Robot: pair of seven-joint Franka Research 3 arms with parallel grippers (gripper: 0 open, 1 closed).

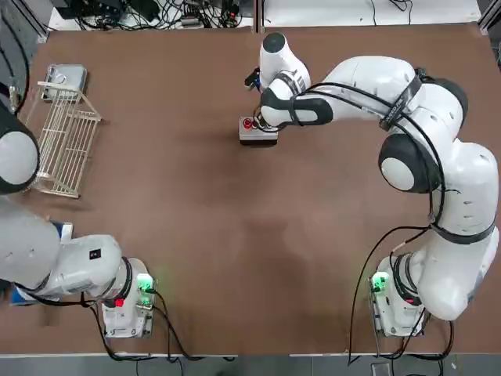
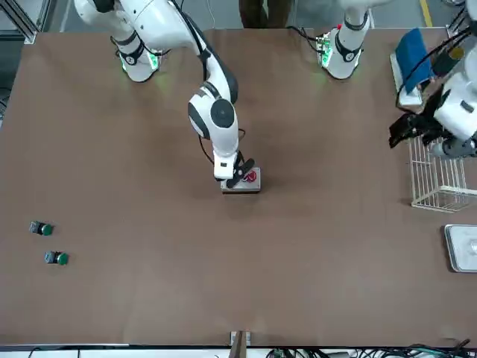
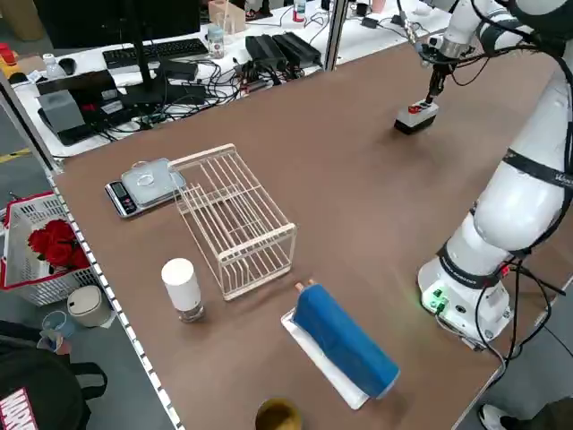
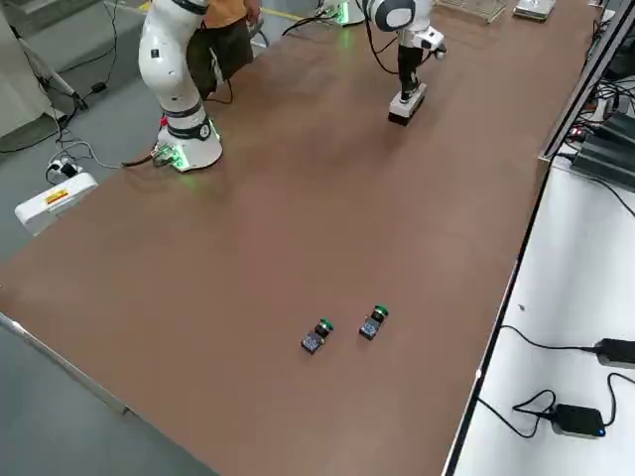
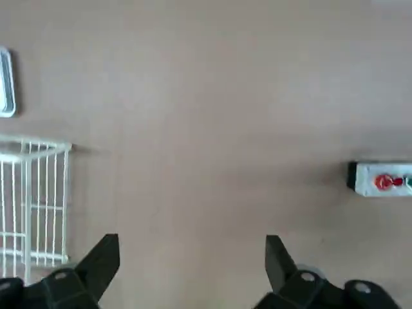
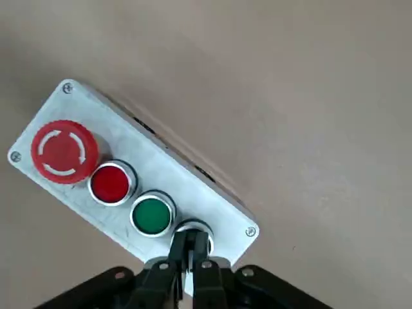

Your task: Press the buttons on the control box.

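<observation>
Hovering over the far middle of the table, the right gripper, fingers closed together and holding nothing, sits at the end button of the box. Its row runs on from there: green, red, big red. The left gripper, open and empty, is well apart by the rack.

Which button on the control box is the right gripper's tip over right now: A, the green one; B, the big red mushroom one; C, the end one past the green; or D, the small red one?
C: the right gripper, fingers together, sits on the end button beside the green button.
</observation>
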